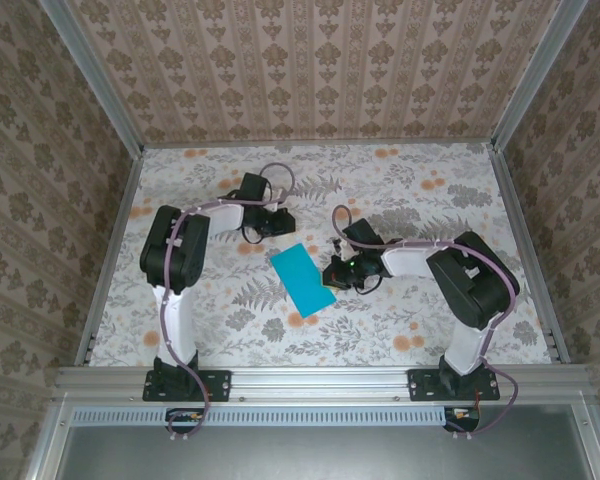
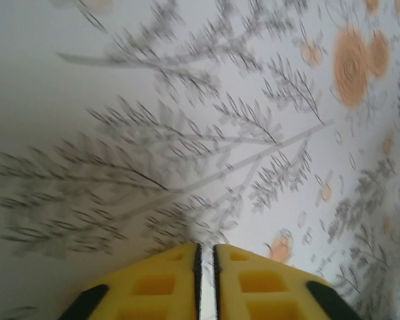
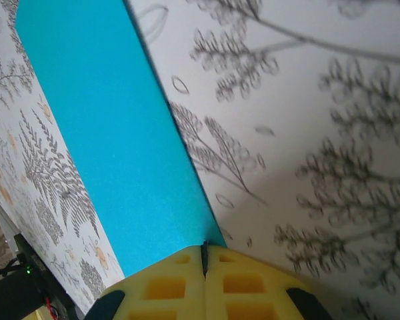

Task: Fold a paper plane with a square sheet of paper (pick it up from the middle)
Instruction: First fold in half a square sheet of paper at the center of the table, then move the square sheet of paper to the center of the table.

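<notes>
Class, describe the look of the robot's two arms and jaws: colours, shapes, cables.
The left arm and right arm have white links, bulky black joints and a mauve cable looping alongside each. The jaws carry yellow pads with square recesses and black corners.

The sheet of paper (image 1: 300, 280) is plain teal-blue with no marks. It shows as an oblong rather than a square, clearly longer than wide, with straight edges and sharp corners. It lies flat on the patterned table (image 1: 430, 200) near the middle, turned at a slant so its long sides run from far-left to near-right. In the right wrist view the sheet of paper (image 3: 113, 133) is a long smooth band with a dark shadow line along one long edge. That edge runs right up to the closed fingertips of the right gripper (image 3: 205, 252); whether it is pinched there is unclear.
</notes>
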Robot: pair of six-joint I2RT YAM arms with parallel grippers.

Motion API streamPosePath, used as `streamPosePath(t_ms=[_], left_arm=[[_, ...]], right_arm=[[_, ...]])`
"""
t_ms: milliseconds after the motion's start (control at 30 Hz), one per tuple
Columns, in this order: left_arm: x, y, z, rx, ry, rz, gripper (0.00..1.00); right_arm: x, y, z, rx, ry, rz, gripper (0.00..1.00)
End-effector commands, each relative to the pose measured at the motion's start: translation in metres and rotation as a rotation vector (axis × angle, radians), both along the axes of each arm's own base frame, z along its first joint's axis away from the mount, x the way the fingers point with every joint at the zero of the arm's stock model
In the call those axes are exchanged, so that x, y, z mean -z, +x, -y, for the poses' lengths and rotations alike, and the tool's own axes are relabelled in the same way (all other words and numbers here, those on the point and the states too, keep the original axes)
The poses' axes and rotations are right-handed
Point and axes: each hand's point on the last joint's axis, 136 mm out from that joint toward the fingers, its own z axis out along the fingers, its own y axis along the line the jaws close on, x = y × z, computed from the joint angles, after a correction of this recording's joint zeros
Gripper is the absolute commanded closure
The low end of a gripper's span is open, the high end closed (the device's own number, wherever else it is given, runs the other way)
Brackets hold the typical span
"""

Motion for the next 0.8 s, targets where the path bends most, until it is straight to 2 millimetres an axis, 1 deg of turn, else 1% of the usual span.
streamPosePath(t_ms=[0,100,133,233,367,433,533,600,633,700,767], left_arm=[[-0.034,0.017,-0.013,-0.068,0.022,0.087,0.76],[-0.056,0.012,-0.028,-0.146,0.045,0.118,0.64],[-0.061,0.009,-0.036,-0.179,0.059,0.124,0.60],[-0.070,-0.004,-0.065,-0.295,0.105,0.115,0.47],[-0.070,-0.029,-0.106,-0.433,0.133,0.086,0.30],[-0.071,-0.044,-0.125,-0.484,0.160,0.079,0.22],[-0.074,-0.063,-0.143,-0.519,0.183,0.088,0.12],[-0.075,-0.074,-0.150,-0.517,0.201,0.092,0.07],[-0.076,-0.078,-0.151,-0.512,0.204,0.095,0.01],[-0.077,-0.086,-0.151,-0.497,0.198,0.094,0.00],[-0.078,-0.092,-0.148,-0.478,0.177,0.090,0.00]], right_arm=[[0.007,-0.026,0.014,0.021,-0.071,-0.099,1.00],[-0.022,-0.005,0.006,-0.003,-0.074,0.029,1.00],[-0.030,0.000,0.002,-0.026,-0.091,0.074,0.97],[-0.037,0.014,-0.009,-0.100,-0.171,0.171,0.86],[-0.037,0.032,-0.031,-0.161,-0.215,0.230,0.76],[-0.034,0.041,-0.042,-0.175,-0.228,0.238,0.73],[-0.027,0.053,-0.055,-0.185,-0.238,0.229,0.71],[-0.021,0.059,-0.059,-0.175,-0.249,0.215,0.70],[-0.016,0.062,-0.059,-0.167,-0.263,0.207,0.69],[-0.008,0.066,-0.057,-0.151,-0.281,0.192,0.68],[0.002,0.069,-0.050,-0.123,-0.309,0.164,0.67]])
